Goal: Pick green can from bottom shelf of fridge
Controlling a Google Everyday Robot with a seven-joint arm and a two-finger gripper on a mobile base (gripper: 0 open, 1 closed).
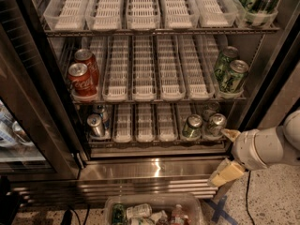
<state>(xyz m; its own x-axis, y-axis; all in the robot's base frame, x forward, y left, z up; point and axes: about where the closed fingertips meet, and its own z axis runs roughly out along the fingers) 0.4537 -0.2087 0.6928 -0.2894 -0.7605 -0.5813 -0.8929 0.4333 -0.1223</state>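
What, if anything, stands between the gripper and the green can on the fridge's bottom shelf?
The gripper hangs open outside the fridge, right of the bottom shelf. A greyer can stands in the next lane, between it and the green can. Nothing visible blocks its front.

**Inspector:** Any legible markings?

**Assistant:** White "Coca-Cola" script on the front red can, middle rack. Nothing else can be read.

**Inspector:** And the gripper?

**Assistant:** No lettering. Jaws spread apart, lower right, near the bottom shelf.
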